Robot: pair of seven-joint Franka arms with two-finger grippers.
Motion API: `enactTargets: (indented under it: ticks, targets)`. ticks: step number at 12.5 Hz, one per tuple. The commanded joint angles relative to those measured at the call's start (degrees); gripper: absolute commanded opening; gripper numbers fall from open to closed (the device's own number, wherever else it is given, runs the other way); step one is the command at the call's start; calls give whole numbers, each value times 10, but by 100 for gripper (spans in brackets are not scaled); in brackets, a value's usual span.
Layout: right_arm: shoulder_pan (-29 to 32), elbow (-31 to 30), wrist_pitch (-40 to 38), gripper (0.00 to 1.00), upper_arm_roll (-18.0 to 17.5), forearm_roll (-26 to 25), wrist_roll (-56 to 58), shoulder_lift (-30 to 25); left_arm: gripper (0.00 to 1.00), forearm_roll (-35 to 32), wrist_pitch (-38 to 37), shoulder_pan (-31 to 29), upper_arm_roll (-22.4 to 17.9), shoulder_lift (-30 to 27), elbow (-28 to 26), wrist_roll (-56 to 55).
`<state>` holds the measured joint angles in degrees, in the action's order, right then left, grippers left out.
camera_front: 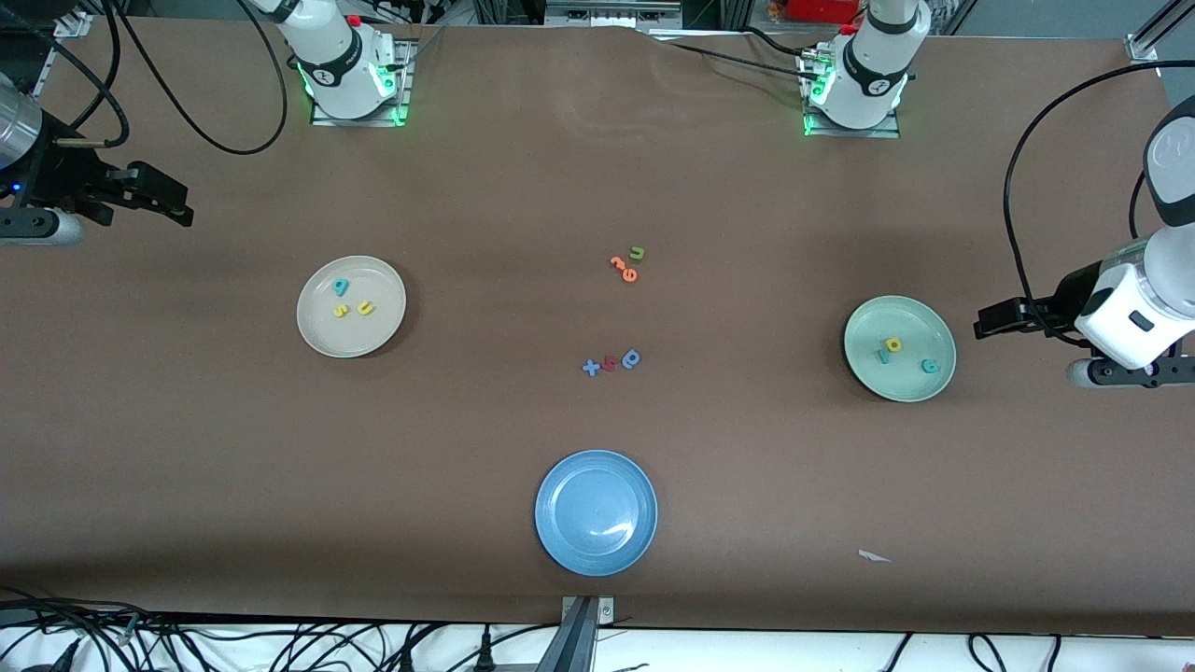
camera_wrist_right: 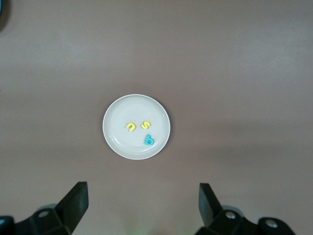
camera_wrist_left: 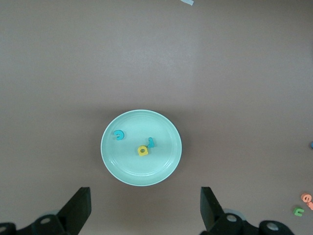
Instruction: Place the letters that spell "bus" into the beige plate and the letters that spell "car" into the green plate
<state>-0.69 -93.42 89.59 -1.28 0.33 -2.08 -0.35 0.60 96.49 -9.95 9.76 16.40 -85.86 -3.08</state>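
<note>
Both sets lie inside their plates, teal b [camera_front: 341,287] in beige plate [camera_front: 317,327], teal c [camera_front: 929,366] in green plate [camera_front: 864,373]; left gripper [camera_front: 991,321] and right gripper [camera_front: 163,201] hang released and empty off each plate's outer side, nothing left to reach for

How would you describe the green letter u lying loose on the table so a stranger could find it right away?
Start from the blue plate at the table edge nearest the front camera, then go farther up the table's middle, past the cluster of blue and red pieces, to a second small cluster. There the green u sits just beside the orange letters; it is the only green piece and lies farthest from the camera.
</note>
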Motion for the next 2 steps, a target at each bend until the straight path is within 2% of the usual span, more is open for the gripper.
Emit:
enactTargets:
  ticks: [1, 2]
  targets:
    - [8, -11, 10, 100, -7, -7, -8, -7, 98, -13, 5, 1, -1, -5, -5, 1]
    - [8, -11, 12, 100, -7, -7, -13, -6, 98, -13, 5, 1, -1, -5, -5, 1]
